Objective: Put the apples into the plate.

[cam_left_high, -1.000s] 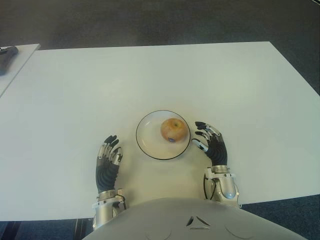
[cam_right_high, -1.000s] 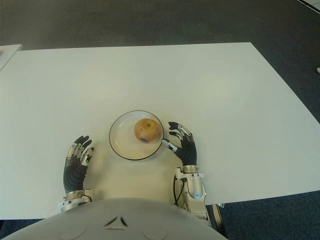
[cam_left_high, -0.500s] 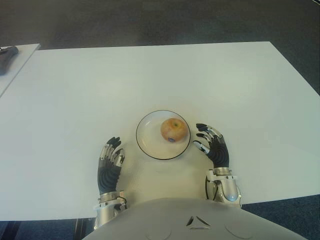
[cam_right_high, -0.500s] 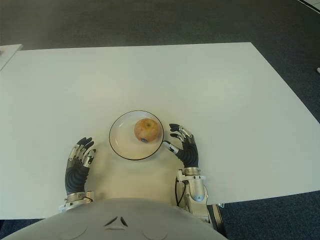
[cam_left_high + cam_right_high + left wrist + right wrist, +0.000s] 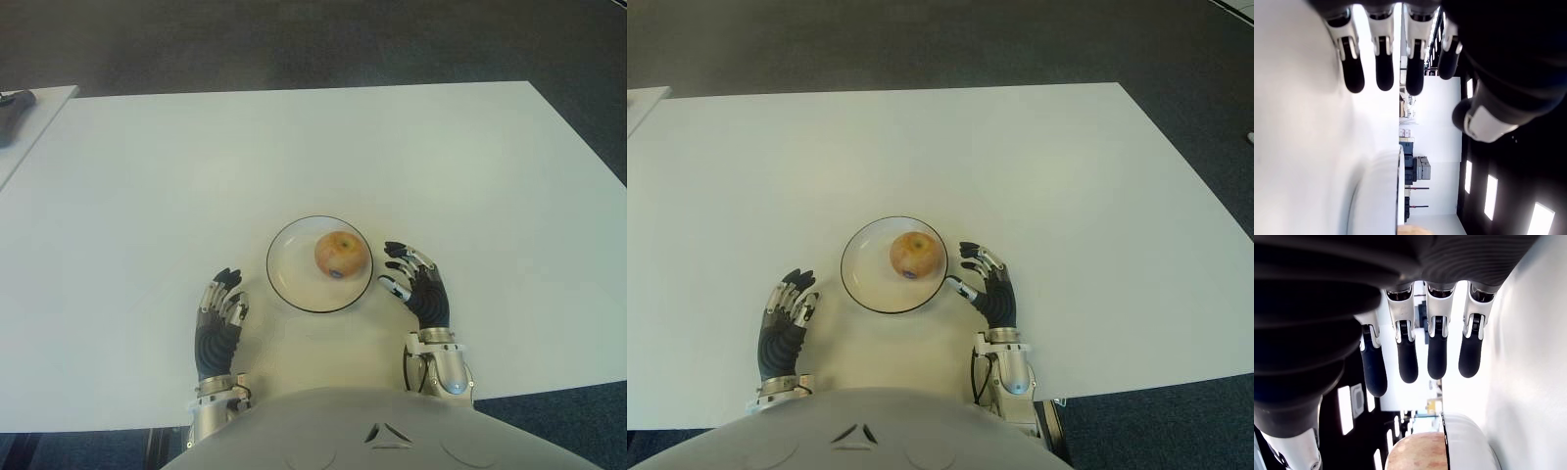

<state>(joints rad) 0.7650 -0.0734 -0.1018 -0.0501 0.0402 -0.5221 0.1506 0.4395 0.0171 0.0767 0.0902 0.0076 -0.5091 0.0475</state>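
Note:
One reddish-yellow apple sits in the white plate with a dark rim, near the table's front middle. My right hand is just right of the plate, fingers spread and holding nothing; its wrist view shows the apple and the plate's rim beyond the fingertips. My left hand is left of the plate near the front edge, fingers relaxed and empty, with the plate's rim ahead of it.
The white table stretches wide behind the plate. A second table with a dark object on it stands at the far left. Dark carpet surrounds the tables.
My left hand has moved slightly right. The right hand has barely moved. The apple has not moved.

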